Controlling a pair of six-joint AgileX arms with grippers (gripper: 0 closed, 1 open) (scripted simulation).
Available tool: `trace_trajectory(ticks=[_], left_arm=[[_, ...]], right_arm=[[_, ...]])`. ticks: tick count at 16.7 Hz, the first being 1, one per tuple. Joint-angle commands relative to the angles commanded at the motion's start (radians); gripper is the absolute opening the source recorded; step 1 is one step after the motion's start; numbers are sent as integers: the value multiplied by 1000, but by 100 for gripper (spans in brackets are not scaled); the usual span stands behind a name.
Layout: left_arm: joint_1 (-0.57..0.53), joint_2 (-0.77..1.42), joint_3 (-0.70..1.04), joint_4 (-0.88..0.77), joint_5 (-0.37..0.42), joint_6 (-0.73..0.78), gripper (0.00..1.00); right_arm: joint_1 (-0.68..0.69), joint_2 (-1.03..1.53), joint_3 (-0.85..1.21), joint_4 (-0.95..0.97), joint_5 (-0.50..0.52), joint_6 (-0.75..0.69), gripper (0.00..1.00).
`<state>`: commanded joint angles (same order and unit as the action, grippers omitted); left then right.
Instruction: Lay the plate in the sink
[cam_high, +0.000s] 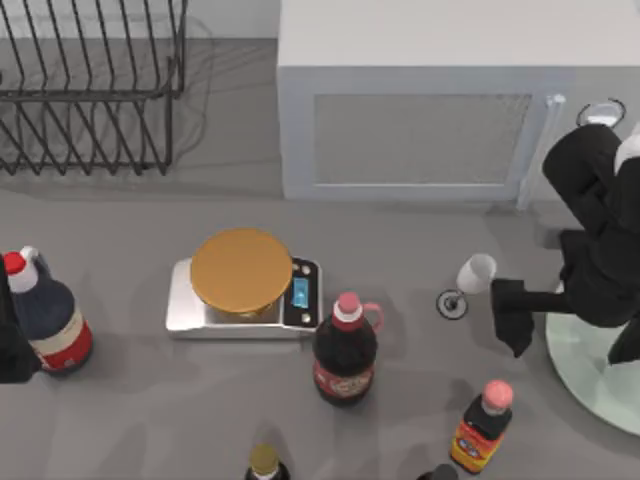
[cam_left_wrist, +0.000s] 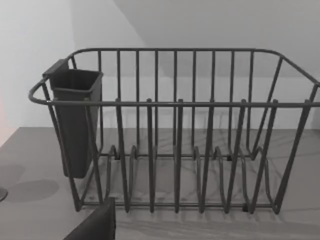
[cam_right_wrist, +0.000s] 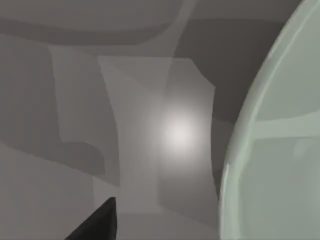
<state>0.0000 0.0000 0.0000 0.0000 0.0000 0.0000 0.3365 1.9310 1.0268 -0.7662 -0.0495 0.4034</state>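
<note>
text: none legible | bottle labels (cam_high: 343, 381) (cam_high: 473, 440) (cam_high: 62, 347): red and orange patches, wording too small to read | scale display (cam_high: 300, 292): blue, no digits readable

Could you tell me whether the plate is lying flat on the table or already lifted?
Apparently flat: in the top view the plate lies at the table's right edge, the right gripper over its rim. Contact cannot be told.
</note>
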Motion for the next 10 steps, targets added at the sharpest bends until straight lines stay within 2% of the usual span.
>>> trace_trajectory(ticks=[3,7,10], left_arm=[[0,0,0,0,0,0,100],[0,0,0,0,0,0,100],[0,0,0,0,0,0,100]], right_arm=[[22,-10,-12,86,44,-22,100],[25,-15,-9,94,50,-26,100],[25,-15,-9,94,50,-26,77]])
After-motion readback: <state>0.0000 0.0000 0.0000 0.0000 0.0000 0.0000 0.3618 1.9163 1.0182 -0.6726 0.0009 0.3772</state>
